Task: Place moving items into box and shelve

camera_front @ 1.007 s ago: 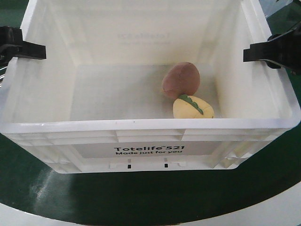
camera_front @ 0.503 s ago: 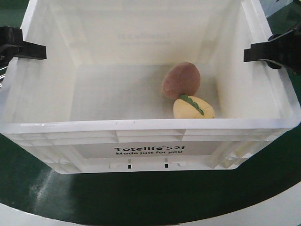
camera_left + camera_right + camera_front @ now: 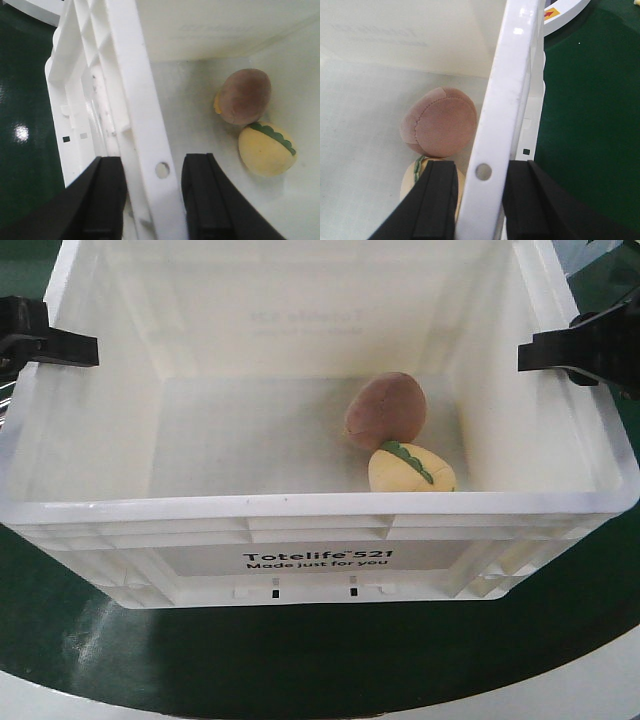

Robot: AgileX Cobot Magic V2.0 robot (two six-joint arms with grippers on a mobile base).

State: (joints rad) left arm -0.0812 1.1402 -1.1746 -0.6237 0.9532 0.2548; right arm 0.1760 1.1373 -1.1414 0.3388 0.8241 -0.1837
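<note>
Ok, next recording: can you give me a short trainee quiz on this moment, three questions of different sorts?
1. True or false: the brownish-pink plush toy and the pale yellow plush toy both lie inside the white box.
2. How do the two toys lie? A: balanced on the rim. B: apart, in opposite corners. C: touching, on the floor toward the right gripper's side.
3. What do the left gripper and the right gripper each straddle?

Key: 1 true. 2 C. 3 the box's side rim, with one finger inside the wall and one outside.
</note>
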